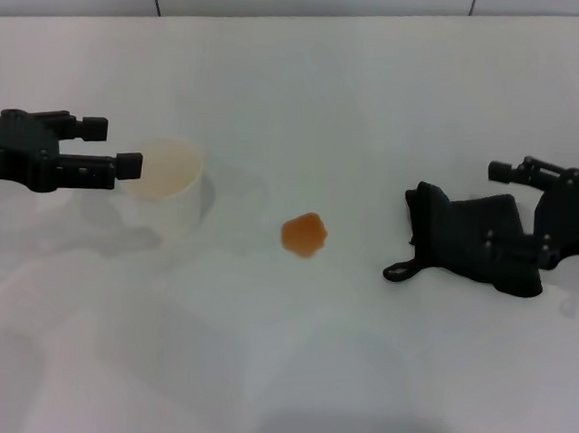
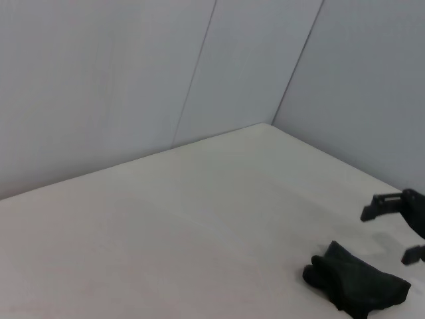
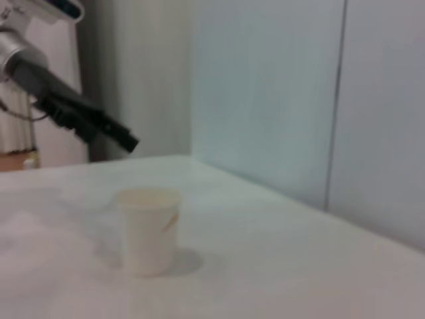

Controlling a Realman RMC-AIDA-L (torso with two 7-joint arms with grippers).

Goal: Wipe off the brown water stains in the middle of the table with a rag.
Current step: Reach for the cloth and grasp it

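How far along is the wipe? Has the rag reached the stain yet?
Not yet. The brown water stain sits untouched mid-table. The rag lies off to its right, with the right gripper at its edge, open, not clamped. The left gripper hangs open by the white cup. Grasping and wiping remain.

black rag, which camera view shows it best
The head view: the whole black rag lies on the table, loop toward the brown stain, with the right gripper at its edge. The left wrist view shows it small, in a corner. The right wrist view misses it.
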